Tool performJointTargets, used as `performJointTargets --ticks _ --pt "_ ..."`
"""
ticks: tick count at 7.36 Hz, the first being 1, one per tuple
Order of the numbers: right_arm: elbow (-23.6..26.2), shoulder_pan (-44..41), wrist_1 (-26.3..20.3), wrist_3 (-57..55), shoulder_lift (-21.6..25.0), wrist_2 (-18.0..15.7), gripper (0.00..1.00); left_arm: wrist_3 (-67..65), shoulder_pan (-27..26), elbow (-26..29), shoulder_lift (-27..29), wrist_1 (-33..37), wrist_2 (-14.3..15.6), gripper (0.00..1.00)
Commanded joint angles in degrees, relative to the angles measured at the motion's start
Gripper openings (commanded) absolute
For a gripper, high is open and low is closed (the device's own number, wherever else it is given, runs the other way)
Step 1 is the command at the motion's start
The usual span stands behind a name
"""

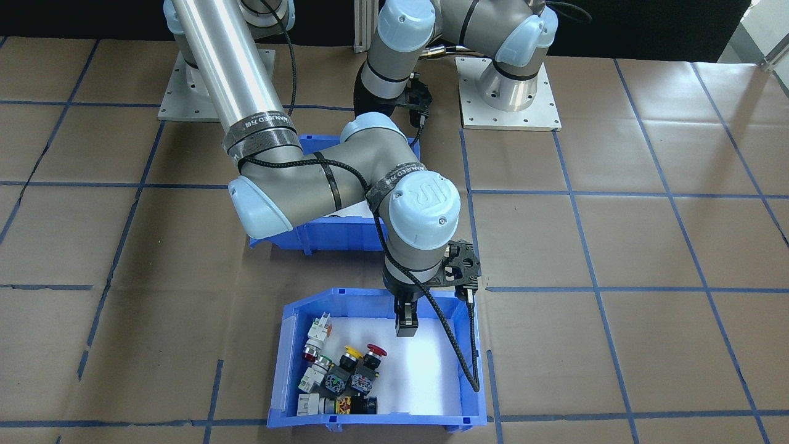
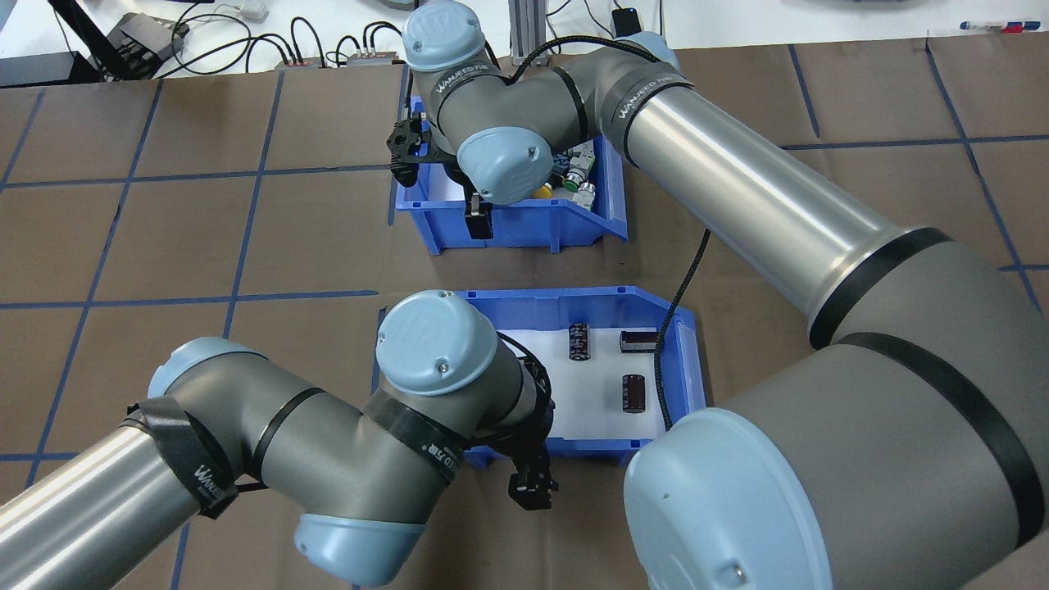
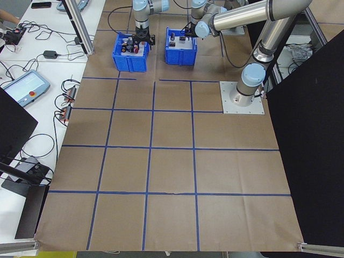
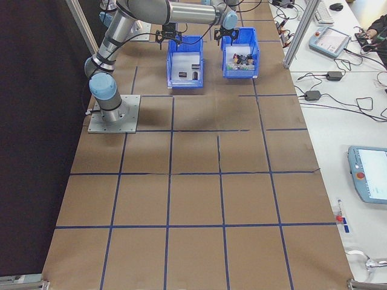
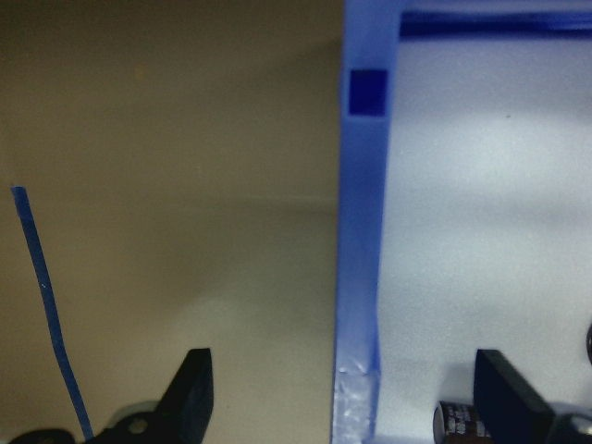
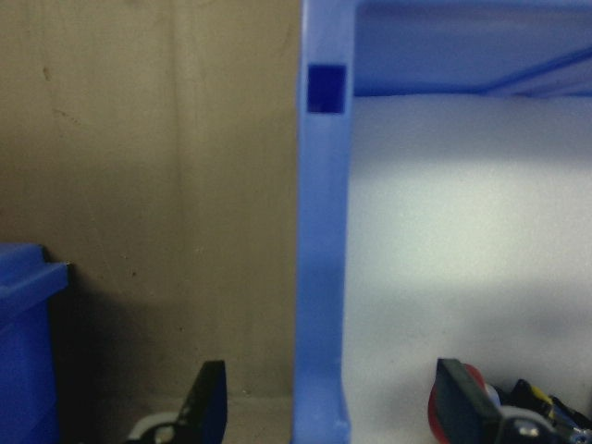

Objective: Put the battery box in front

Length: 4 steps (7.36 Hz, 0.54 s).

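Blue plastic wall, straddled — the left end effector stood wide open astride the near wall of the battery box, one finger outside, one over the white foam beside a battery, placed for a rim grip. The right end effector likewise straddled the switch bin, open — presumably so the two bins on the worktop could trade places, battery box in front.
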<state>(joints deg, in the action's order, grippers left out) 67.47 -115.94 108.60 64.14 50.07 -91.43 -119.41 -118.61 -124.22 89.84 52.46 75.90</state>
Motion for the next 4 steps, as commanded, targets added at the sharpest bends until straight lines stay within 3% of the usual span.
performJointTargets --ticks 1,3,4 --pt "-0.23 0.01 0.03 0.54 0.38 -2.07 0.05 -0.99 -0.3 -0.05 3.91 -5.15 0.3 1.0" --pt "-0.84 0.01 0.03 0.9 1.17 -2.26 0.0 -2.14 -0.56 -0.14 6.39 -7.55 0.47 0.97" --pt "-1.37 1.05 -0.05 1.86 2.74 -2.52 0.0 -2.23 -0.57 -0.14 6.31 -7.55 1.52 0.7"
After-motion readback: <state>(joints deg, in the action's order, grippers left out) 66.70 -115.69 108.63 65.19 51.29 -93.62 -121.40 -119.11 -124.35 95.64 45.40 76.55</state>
